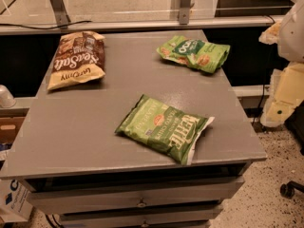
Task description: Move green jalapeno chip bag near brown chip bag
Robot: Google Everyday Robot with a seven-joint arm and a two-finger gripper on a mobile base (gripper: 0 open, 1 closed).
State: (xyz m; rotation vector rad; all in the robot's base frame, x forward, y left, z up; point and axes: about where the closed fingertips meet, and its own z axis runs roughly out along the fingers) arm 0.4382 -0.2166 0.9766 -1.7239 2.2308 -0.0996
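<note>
The green jalapeno chip bag [163, 127] lies flat on the grey table [71, 141], in the front middle, with its white "KETTLE" lettering toward the right end. The brown chip bag [76, 58] with "Sea Salt" lettering lies at the back left corner, well apart from it. My arm shows at the right edge of the view. My gripper [271, 33] is a pale shape at the upper right, off the table's right side, away from all the bags and holding nothing that I can see.
A brighter green bag [194, 53] with a dark oval logo lies at the back right of the table. A rail and glass partition [142, 23] run behind the table. Drawers [137, 194] are below its front edge. A chair wheel [286, 190] stands on the floor at the right.
</note>
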